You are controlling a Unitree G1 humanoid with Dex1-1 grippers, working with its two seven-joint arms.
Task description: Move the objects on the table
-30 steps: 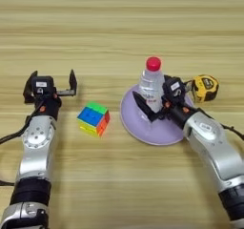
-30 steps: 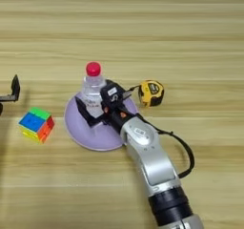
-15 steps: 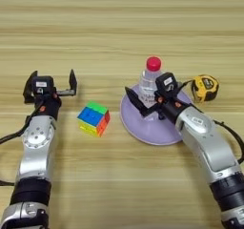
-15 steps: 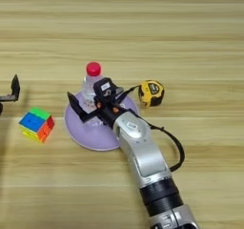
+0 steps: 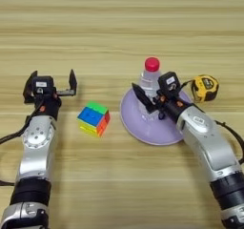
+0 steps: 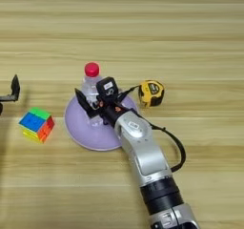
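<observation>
Fingers [image 5: 138, 92] of right gripper [image 5: 153, 95]: black, spread wide, one on either side of the bottle's lower body; contact with the plastic not determinable.
Fingers [image 5: 72, 79] of left gripper [image 5: 52, 82]: spread apart, pinching nothing, hovering over bare wood towards the left edge of the desk, forearm trailing back to the near left corner.
Bottle [image 5: 150, 78]: clear plastic, red cap, upright, standing near the middle of the plate.
Plate [image 5: 143, 127]: lilac, round, flat on the desk, right of centre, partly covered by the right forearm.
Puzzle cube [image 5: 94, 119]: multicoloured, green, blue, yellow and red faces visible, resting on the desk between left gripper and plate, apart from both.
Tape measure [image 5: 205, 88]: yellow and black, on the desk just beyond the plate's right rim, towards the right edge; black strap leading off towards the right arm.
Desk [image 5: 119, 27]: light wood, grain lines running left to right.
</observation>
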